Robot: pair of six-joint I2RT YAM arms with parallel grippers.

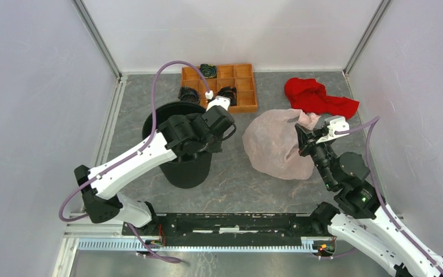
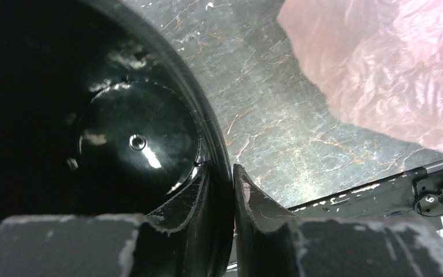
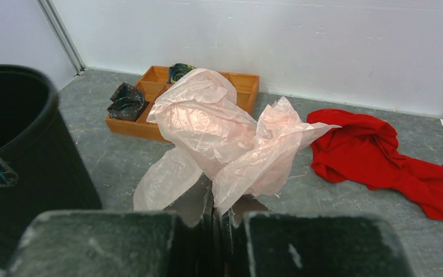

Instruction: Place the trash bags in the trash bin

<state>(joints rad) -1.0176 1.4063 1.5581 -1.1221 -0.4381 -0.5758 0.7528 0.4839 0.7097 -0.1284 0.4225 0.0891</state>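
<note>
A grey marbled table (image 1: pixel 231 173) is closed in by white walls on three sides. Near its front edge, the left gripper (image 2: pixel 224 173) straddles the right-hand rim of the trash bin (image 1: pixel 187 170). One finger is inside the black wall and one outside, the jaws narrowed onto the rim between them. The bin stands upright with nothing lying on its shiny base.

To its right, the right gripper (image 3: pixel 222 210) has its jaws nearly together, pinching a fold of the trash bag (image 1: pixel 274 144). The rest of the pale pink film billows up and away beyond the fingertips, held above the table apart from the bin.

Farther back sit an orange tray (image 1: pixel 245 98) holding dark crumpled items (image 3: pixel 126 99) and a red cloth (image 1: pixel 317 98) just behind the bag.
</note>
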